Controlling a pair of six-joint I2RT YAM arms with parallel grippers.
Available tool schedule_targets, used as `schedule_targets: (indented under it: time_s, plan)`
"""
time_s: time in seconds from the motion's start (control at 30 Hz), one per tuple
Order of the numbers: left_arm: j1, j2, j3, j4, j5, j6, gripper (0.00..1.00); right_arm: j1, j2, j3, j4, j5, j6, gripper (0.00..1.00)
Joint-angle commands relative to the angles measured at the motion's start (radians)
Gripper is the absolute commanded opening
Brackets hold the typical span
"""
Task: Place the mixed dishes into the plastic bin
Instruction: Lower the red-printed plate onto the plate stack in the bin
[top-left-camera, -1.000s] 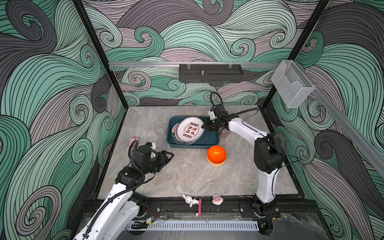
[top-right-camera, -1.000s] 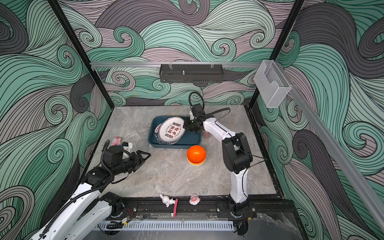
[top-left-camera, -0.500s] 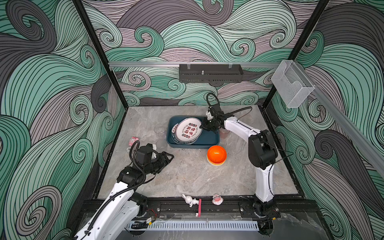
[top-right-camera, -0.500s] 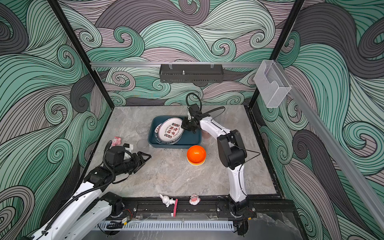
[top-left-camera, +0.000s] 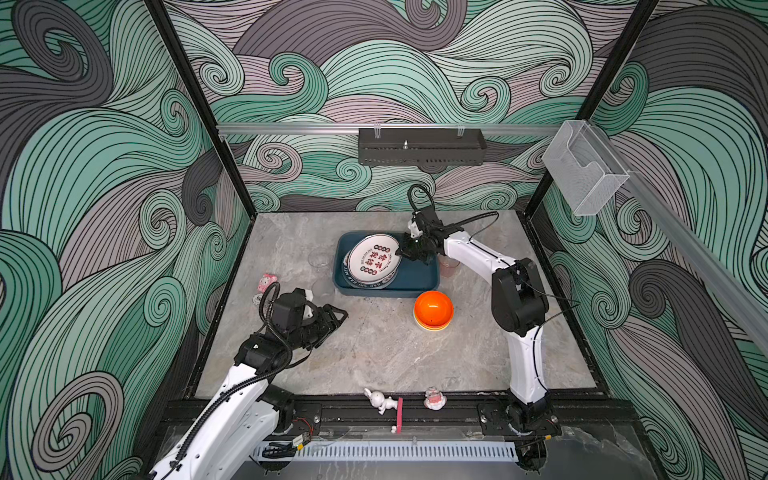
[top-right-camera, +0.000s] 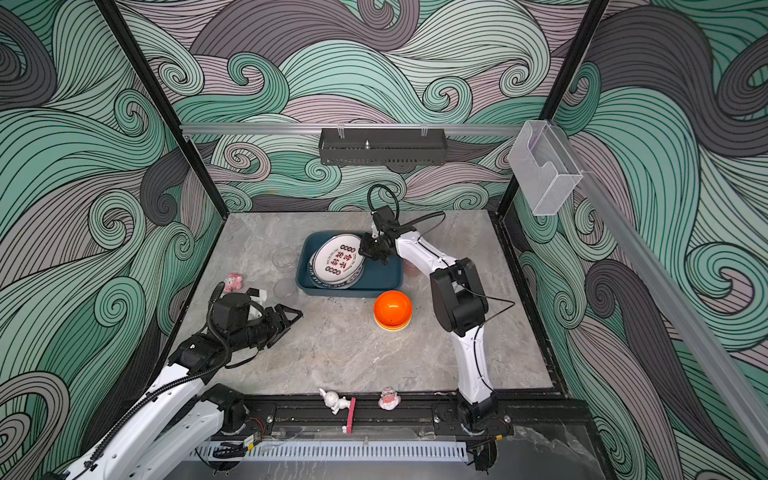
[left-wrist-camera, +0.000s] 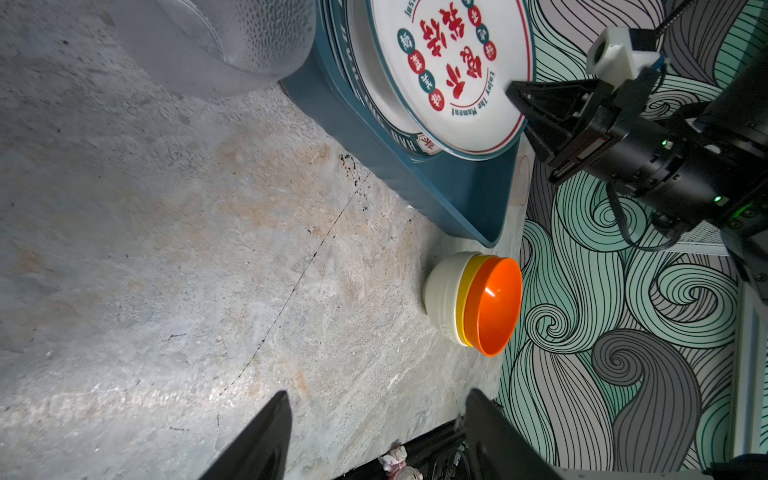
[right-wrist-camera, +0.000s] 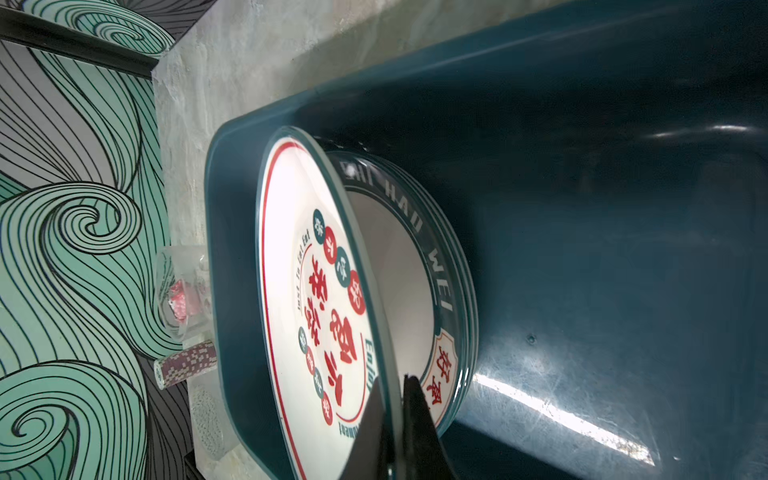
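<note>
Teal plastic bin (top-left-camera: 417, 280) sits near the back of the grey stone table (top-left-camera: 374, 357). Plates with dark green rims (right-wrist-camera: 442, 266) lie stacked in its left half, and its right half is bare. On top of them a white plate with red writing (top-left-camera: 374, 259) is tilted. One edge is down near the bin's left wall and the other edge is up in the air. The right gripper (top-left-camera: 402, 252) is pinched tight on that raised edge, with a finger (right-wrist-camera: 374, 419) on each side of the rim. The right arm stands up from the front rail, bends at the elbow and reaches back and left over the bin's right side.

A stack of bowls (top-left-camera: 433, 311), orange on top, stands just in front of the bin, not touching it. A pinkish glass (top-left-camera: 449, 266) stands just beside the bin's right wall. A clear glass (top-left-camera: 319, 259) stands by the left wall.

The left gripper (top-left-camera: 338, 319) hangs low over the left side of the table. Its fingers are wide apart with nothing between them, and they point toward the bowls. Wide bare stone lies between them and the bowls.
</note>
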Motion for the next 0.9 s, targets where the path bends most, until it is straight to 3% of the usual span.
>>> schedule_targets:
  time_s: [0.0, 0.87]
  plan:
    - [-0.001, -0.013, -0.001, -0.001, -0.014, 0.006, 0.68, 0.005, 0.002, 0.036, 0.014, 0.000, 0.001, 0.00]
    - [-0.002, -0.021, -0.018, 0.003, -0.020, -0.001, 0.68, 0.010, 0.033, 0.026, 0.023, 0.000, 0.004, 0.00]
